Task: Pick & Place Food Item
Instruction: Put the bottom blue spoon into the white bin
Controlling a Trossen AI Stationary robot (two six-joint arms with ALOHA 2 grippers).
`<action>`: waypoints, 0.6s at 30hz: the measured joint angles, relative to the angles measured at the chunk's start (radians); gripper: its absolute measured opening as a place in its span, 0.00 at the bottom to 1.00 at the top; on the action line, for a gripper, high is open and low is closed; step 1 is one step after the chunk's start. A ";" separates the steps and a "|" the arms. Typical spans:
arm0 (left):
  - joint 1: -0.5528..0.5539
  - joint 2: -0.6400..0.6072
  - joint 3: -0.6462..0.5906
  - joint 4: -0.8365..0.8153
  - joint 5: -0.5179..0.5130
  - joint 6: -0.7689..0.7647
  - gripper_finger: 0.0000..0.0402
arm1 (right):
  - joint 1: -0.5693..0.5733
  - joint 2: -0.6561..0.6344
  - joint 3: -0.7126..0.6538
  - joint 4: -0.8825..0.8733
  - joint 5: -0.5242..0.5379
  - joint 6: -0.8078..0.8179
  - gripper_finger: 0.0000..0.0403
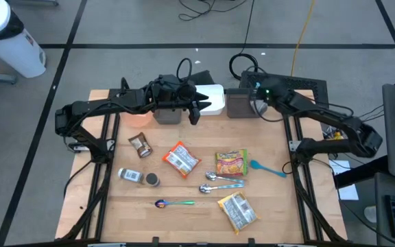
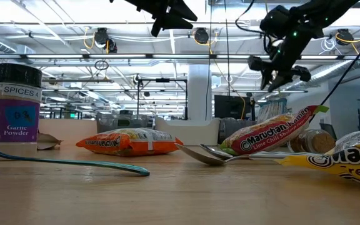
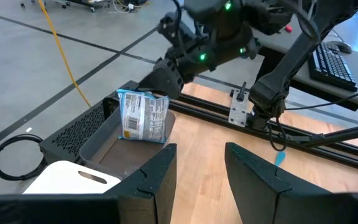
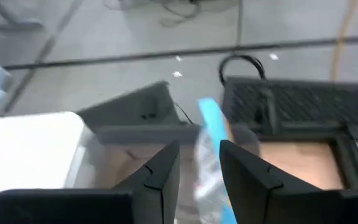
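A blue-and-white food packet [image 3: 143, 116] stands on edge inside a grey bin [image 3: 98, 146] at the table's far edge, leaning on the bin's wall. My right gripper [image 3: 166, 81] hovers just above the packet's top, fingers apart; in its own wrist view [image 4: 199, 149] the packet shows blurred beyond the gap. In the high view the right gripper [image 1: 254, 103] is over that bin [image 1: 238, 104]. My left gripper [image 3: 201, 152] waits open and empty left of the bin, high above the table [image 1: 194, 113].
A white bin [image 1: 211, 99] and a second grey bin [image 1: 169, 115] stand left of the first. On the table lie an orange ramen packet [image 1: 182, 159], a yellow-green packet [image 1: 231, 163], another packet [image 1: 237, 210], a spice jar [image 1: 130, 175] and several spoons [image 1: 223, 180].
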 joint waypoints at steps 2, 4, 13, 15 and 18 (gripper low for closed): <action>0.000 0.000 0.000 0.000 0.000 0.000 0.36 | 0.001 -0.014 0.000 0.051 -0.009 -0.030 0.27; 0.000 0.000 0.000 0.000 0.000 0.000 0.36 | 0.001 -0.022 0.000 0.103 -0.039 -0.062 0.27; 0.000 0.000 0.000 0.000 0.000 0.000 0.36 | 0.001 -0.024 0.000 0.304 -0.216 -0.135 0.27; 0.000 0.000 0.000 0.000 0.000 0.000 0.36 | 0.000 -0.024 0.000 0.331 -0.249 -0.135 0.27; 0.000 0.000 0.000 0.000 0.000 0.000 0.36 | 0.000 -0.024 0.000 0.365 -0.307 -0.147 0.27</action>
